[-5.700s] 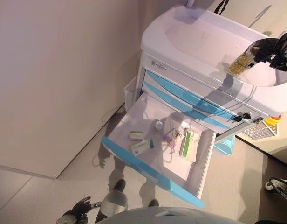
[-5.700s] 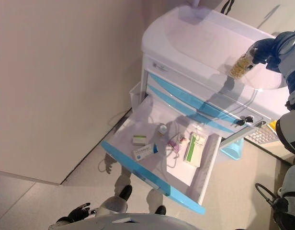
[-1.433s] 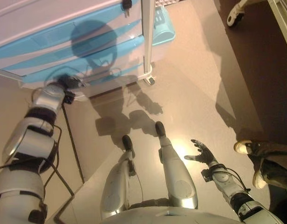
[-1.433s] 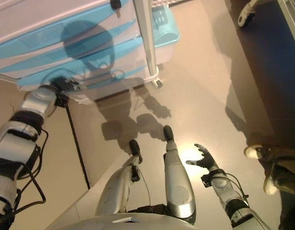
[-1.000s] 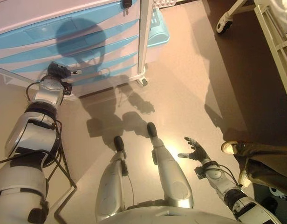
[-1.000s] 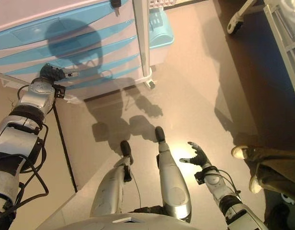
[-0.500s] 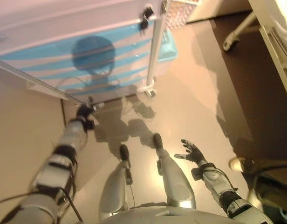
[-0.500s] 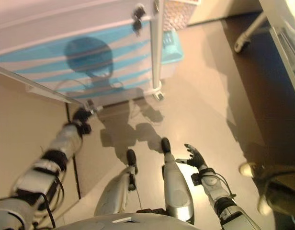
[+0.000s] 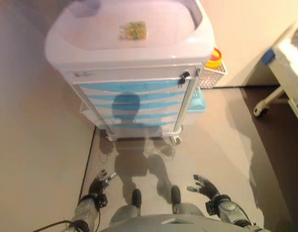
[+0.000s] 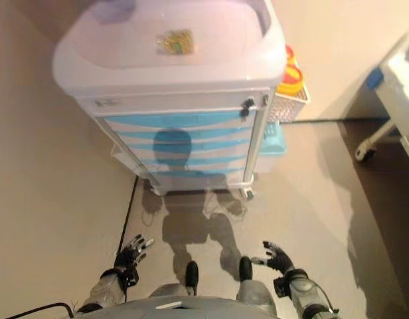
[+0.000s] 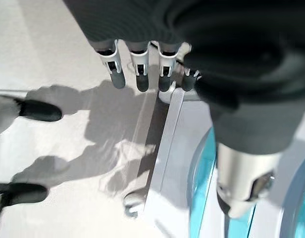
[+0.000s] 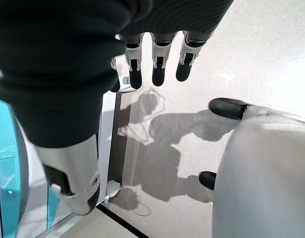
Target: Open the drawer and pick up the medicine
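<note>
My left hand (image 9: 99,183) hangs low over the floor (image 9: 216,145) with its fingers (image 11: 116,74) straight and spread, grasping nothing. My right hand (image 9: 205,185) hangs the same way on the other side, fingers (image 12: 157,69) relaxed and apart, palm bare. Both are well apart from the cart (image 9: 134,72) that stands ahead of me against the wall (image 9: 28,121).

The cart is white with a stack of blue-fronted drawers (image 9: 132,104), and every drawer front sits flush; none is pulled out. A small dark key (image 9: 184,77) shows at the upper right corner of the drawer stack, beside the cart's upright post.

On the cart's recessed top (image 9: 100,34), toward the near edge and near its middle, lies the medicine (image 9: 133,30), a small clear packet or bottle of yellowish contents lying flat. It is far from both of my hands.

On the cart's right side hangs a white wire basket (image 9: 212,75) with a yellow and red container (image 9: 214,57) in it, and below that a pale blue bin (image 9: 196,99). At the right edge, part of a bed frame (image 9: 284,72) shows, one leg ending in a wheel.
</note>
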Robot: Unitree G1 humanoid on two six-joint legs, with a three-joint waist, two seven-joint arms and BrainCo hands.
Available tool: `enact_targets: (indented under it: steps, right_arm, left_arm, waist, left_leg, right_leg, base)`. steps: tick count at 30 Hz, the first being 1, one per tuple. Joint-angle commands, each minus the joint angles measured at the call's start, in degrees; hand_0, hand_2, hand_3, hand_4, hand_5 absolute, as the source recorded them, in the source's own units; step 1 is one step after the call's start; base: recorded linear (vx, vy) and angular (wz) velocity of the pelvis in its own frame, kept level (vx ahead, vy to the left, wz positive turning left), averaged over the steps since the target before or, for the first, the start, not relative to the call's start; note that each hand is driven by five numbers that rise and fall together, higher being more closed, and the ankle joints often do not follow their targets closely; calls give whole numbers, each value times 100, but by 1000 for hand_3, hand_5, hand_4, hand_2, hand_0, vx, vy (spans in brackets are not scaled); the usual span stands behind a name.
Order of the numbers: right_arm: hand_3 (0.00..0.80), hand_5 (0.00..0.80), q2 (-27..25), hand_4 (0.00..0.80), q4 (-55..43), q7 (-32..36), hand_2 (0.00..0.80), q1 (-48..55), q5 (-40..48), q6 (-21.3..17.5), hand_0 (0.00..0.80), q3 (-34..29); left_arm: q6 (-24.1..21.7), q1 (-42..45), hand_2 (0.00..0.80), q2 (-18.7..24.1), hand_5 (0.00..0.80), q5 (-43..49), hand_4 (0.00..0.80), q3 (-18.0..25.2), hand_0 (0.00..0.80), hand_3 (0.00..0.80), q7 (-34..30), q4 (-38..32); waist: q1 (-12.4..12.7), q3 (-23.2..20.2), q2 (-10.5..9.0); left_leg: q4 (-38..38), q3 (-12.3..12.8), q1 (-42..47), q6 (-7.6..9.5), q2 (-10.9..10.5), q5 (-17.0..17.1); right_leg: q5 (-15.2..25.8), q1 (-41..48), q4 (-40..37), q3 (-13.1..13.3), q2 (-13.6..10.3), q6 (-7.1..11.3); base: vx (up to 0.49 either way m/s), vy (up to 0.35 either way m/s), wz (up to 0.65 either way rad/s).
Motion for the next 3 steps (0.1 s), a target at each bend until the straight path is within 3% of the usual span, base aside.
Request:
enact_targets:
  steps: [1,3]
  right_arm:
    - [0,0,93,0,36,66,0,-111,-248,-26,0,-66]
    - [0,0,167,0,136,61,0,-136,-325,17,0,-82]
  left_arm:
    - [-351,-255,0,-143,0,449,0,-181,0,0,-225,291]
    - [-205,-208,0,-214,0,565,0,-192,0,0,-260,375]
  waist:
    - [55,-69,-174]
    - [78,-148,-197]
  left_leg:
    - [546,55,-74,196,-370,-515]
    - [491,57,48,205,-379,-548]
  right_leg:
    - [-395,118,695,-156,-34,5]
    - [-370,228,604,-172,-31,27]
  base:
    - [8,-24,13]
    - [5,-12,4]
